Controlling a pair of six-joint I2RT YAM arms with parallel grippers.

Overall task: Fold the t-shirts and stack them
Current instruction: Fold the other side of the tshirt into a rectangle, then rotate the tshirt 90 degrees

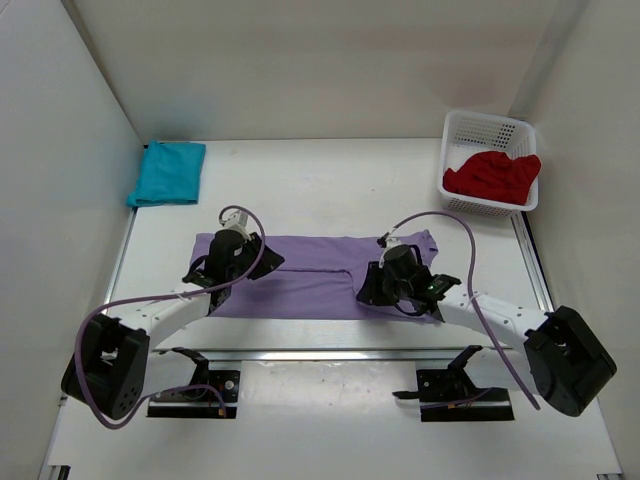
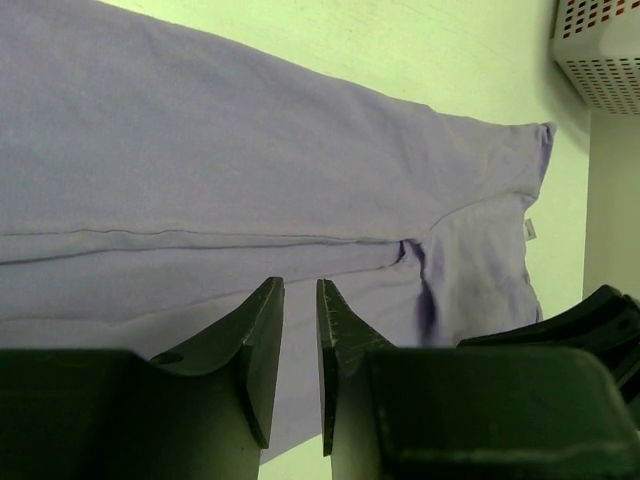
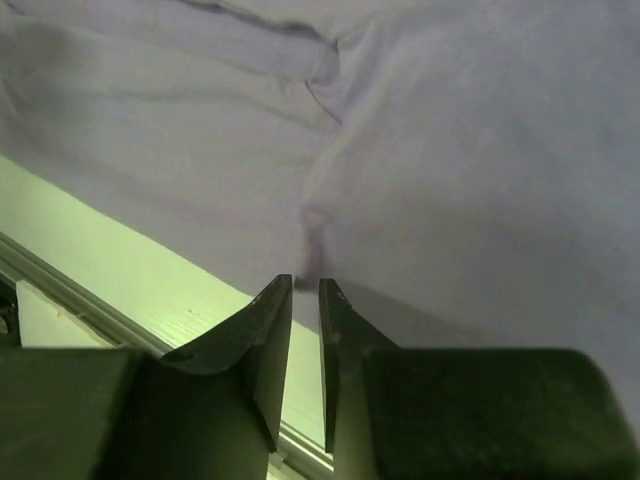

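The lavender t-shirt lies flat as a wide band across the middle of the table. It fills the left wrist view and the right wrist view. My left gripper sits low over its left part; its jaws stand almost together with smooth cloth behind them. My right gripper is at the shirt's near edge, right of centre, slightly open just above the cloth. The teal t-shirt lies folded at the far left. The red t-shirt is bunched in the basket.
The white lattice basket stands at the far right corner; it also shows in the left wrist view. White walls close in the table at left, back and right. A metal rail runs along the near edge.
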